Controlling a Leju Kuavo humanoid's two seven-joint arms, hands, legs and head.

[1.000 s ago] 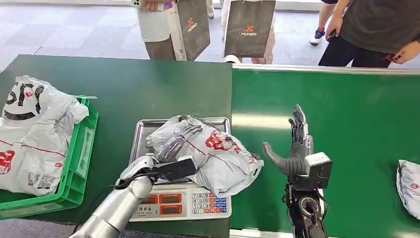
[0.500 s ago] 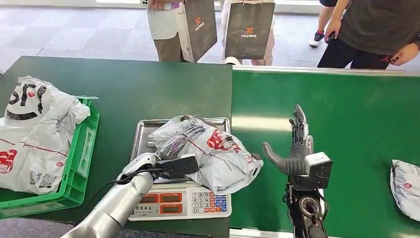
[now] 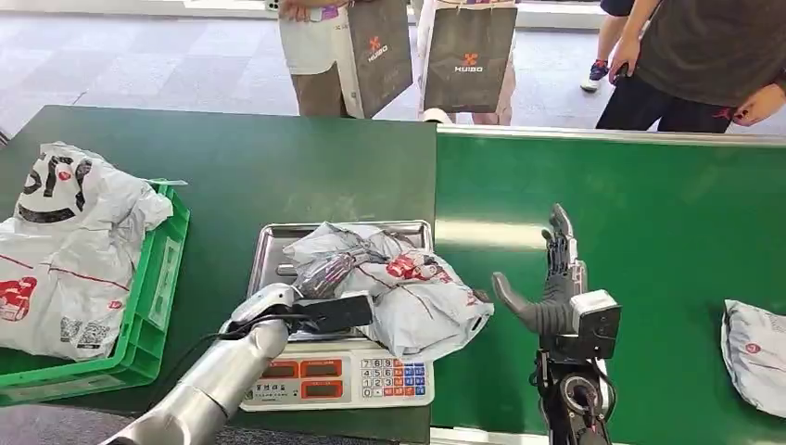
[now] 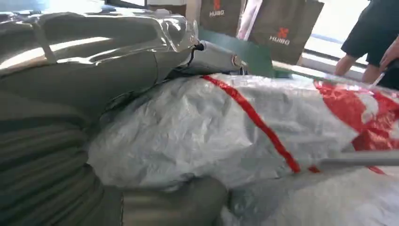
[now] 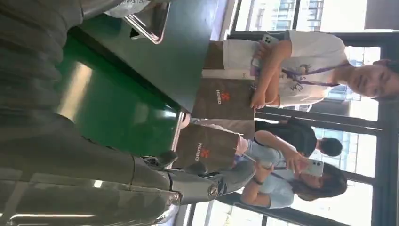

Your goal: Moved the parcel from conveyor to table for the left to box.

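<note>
A grey plastic parcel (image 3: 417, 297) with red print lies on the metal tray of a scale (image 3: 264, 250) at the table's front edge. My left hand (image 3: 324, 273) grips its near left side, fingers (image 4: 117, 56) curled over the top and the thumb (image 4: 174, 205) underneath the crumpled parcel (image 4: 244, 127). Just right of the scale, my right hand (image 3: 551, 287) stands upright over the green conveyor (image 3: 649, 213), fingers straight, thumb out, holding nothing. The right wrist view shows the same hand (image 5: 94, 165) empty.
A second grey parcel (image 3: 755, 357) lies on the conveyor at the right edge. A green crate (image 3: 158, 287) at the left holds several grey parcels (image 3: 65, 241). People (image 3: 704, 56) with dark paper bags (image 3: 468, 56) stand beyond the dark green table (image 3: 232, 167).
My left hand's fingers have drawn in and bunched the parcel on the scale. The parcel on the conveyor has travelled left. My right hand has stayed put.
</note>
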